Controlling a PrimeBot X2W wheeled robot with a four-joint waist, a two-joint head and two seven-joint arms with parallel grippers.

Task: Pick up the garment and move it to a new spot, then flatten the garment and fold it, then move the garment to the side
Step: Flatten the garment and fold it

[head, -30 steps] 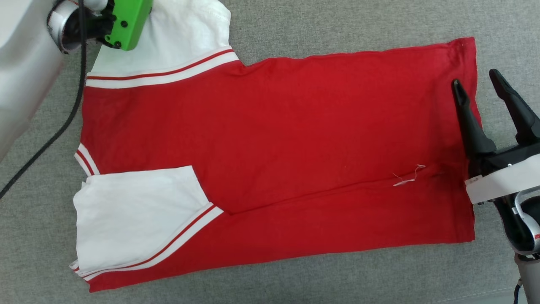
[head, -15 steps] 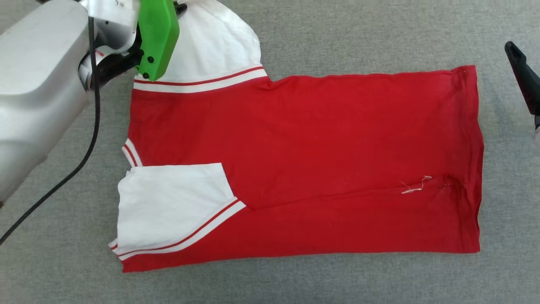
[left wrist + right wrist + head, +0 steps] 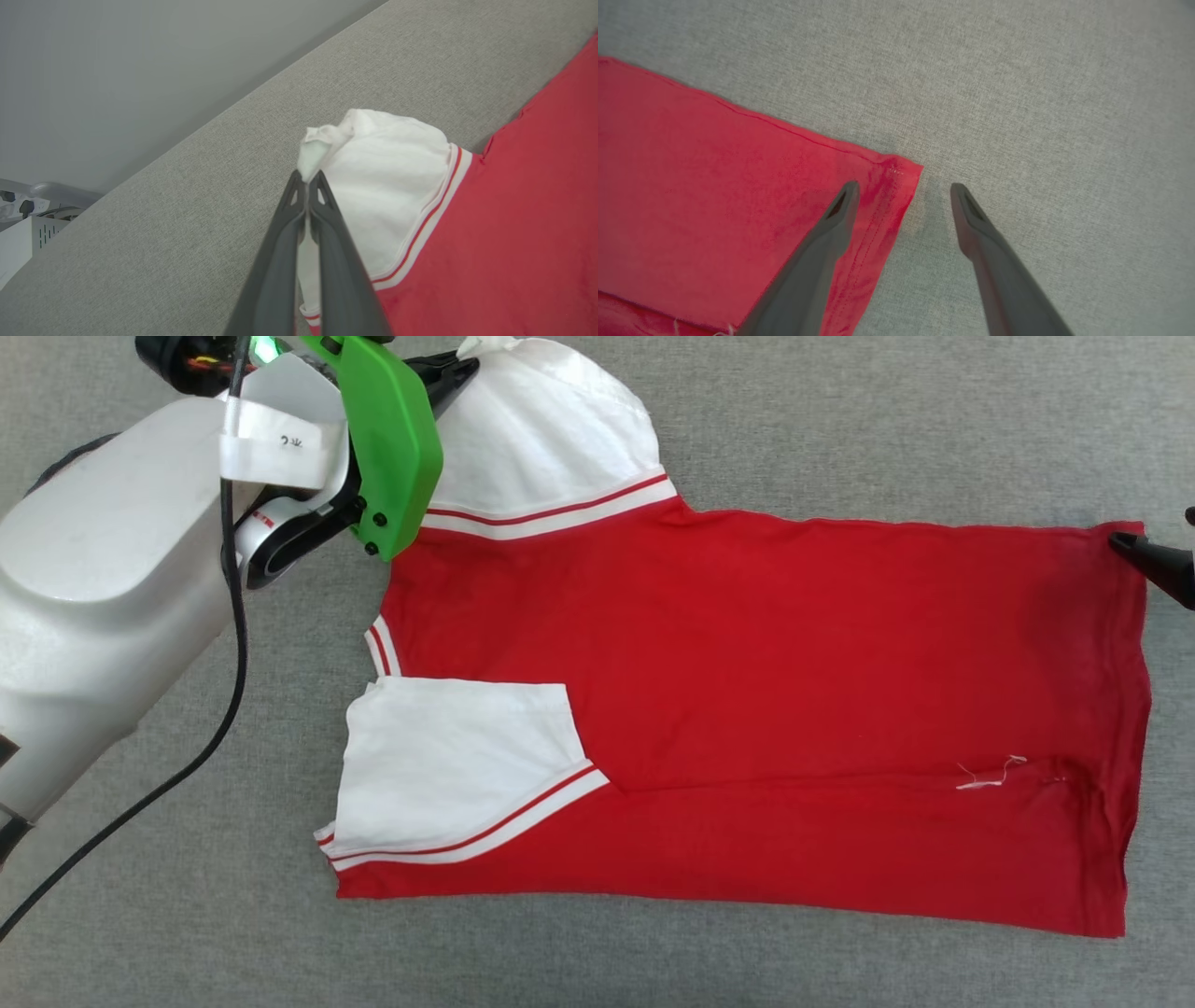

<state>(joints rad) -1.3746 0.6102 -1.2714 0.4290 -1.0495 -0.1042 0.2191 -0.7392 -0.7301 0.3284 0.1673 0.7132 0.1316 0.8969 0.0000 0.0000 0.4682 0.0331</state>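
Note:
The garment (image 3: 747,653) lies spread on the grey surface, red body sideways, its near strip folded over with one white sleeve (image 3: 457,756) on top. My left gripper (image 3: 470,366) is at the far left, shut on the bunched tip of the other white sleeve (image 3: 387,186), which rises slightly off the surface. In the left wrist view my left gripper (image 3: 307,179) pinches that white cloth between closed fingers. My right gripper (image 3: 903,187) is open at the far hem corner of the garment (image 3: 714,186), one finger over the red cloth, the other over bare grey fabric. In the head view my right gripper (image 3: 1154,527) sits at the right edge.
Grey woven fabric surface (image 3: 840,420) runs all around the shirt. A black cable (image 3: 224,644) hangs from my left arm. The left wrist view shows the surface's far edge, a grey wall and a white box (image 3: 18,242) beyond.
The head camera has shifted. My left gripper has closed on the far sleeve's tip and lifted it a little. My right gripper has gone from mid-hem to the far hem corner.

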